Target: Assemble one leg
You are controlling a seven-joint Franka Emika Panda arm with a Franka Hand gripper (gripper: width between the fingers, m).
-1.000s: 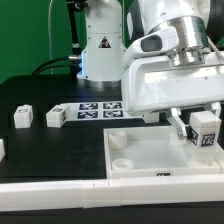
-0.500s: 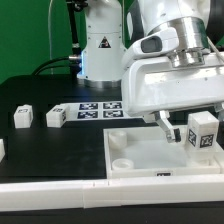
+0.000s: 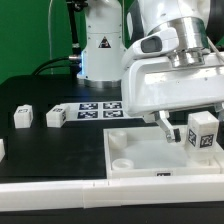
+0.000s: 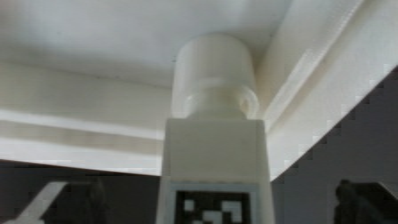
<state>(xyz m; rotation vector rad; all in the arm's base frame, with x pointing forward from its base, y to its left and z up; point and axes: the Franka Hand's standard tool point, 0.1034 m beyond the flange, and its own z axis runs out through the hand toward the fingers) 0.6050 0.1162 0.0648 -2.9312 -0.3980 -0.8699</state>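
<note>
One leg [image 3: 204,131] is standing upright on the white tabletop [image 3: 140,150], its long axis vertical, sitting between the fingers of the hand [image 3: 188,130], which is gaping wide, gripping nothing.

Leg [image 4: 215,150] tag cut off below

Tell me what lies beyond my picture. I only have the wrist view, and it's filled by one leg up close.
Observer: A loose leg and a second loose leg lie on the black table, toward the exterior view's left.
Operator: Where is the arm working?
Observer: The gripper is over the white tabletop, near its corner at the exterior view's right. The leg stands upright between its open fingers.
</note>
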